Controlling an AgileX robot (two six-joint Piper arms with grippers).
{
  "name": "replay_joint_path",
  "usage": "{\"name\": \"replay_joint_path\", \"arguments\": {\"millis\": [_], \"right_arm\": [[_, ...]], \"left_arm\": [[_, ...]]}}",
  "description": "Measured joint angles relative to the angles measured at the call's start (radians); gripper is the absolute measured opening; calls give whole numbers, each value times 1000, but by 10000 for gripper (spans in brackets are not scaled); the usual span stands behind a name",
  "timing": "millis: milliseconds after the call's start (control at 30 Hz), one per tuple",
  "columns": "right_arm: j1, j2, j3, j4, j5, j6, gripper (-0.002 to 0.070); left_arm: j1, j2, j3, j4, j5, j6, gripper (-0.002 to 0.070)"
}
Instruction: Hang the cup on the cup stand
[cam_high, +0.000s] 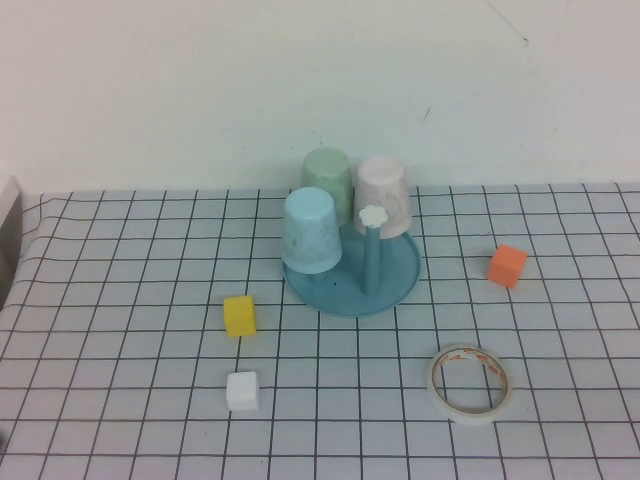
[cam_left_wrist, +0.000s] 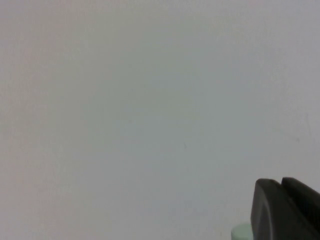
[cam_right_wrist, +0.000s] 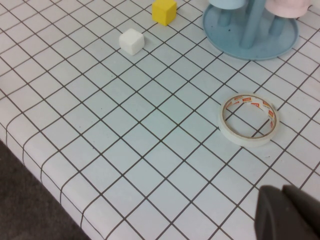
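Now: cup (cam_high: 311, 230) on cup stand (cam_high: 400, 285) | left pincer (cam_left_wrist: 287, 210), right pincer (cam_right_wrist: 290, 215): shut, empty

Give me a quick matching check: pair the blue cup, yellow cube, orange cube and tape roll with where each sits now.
Things:
1. blue cup
2. yellow cube
3. orange cube
4. tape roll

Places:
A. table, right of the cup stand
B. upside down on the stand
C. table, near edge, right side
D. table, left of the stand

Pairs: 1-B, 2-D, 3-A, 4-C

Neither gripper appears in the high view.
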Motion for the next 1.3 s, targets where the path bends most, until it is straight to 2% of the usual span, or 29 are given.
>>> {"name": "replay_joint_path", "arguments": {"millis": [200, 433, 567, 800, 933, 1033, 1233, 1267, 1300], "right_arm": [[0, 0, 0, 0, 0, 0, 0], [0, 0, 0, 0, 0, 0, 0], [0, 0, 0, 0, 0, 0, 0], [0, 0, 0, 0, 0, 0, 0], [0, 0, 0, -2, 0, 0, 0], [0, 0, 0, -2, 0, 0, 0], [0, 0, 0, -2, 0, 0, 0], [0, 0, 0, -2, 0, 0, 0], [0, 0, 0, -2, 0, 0, 0]], "left_arm": [[0, -247, 275, 172, -37, -53, 0], [0, -435, 452, 214, -63, -108, 0], [0, -453, 496, 204, -12, -126, 0], [0, -456, 505, 117, 231, -290, 0], [18, -456, 512, 42, 323, -315, 0], [75, -458, 512, -133, 384, -213, 0], [210, -458, 512, -490, 352, 301, 0], [227, -458, 512, -572, 350, 423, 0], [227, -458, 512, -589, 354, 450, 0]]}}
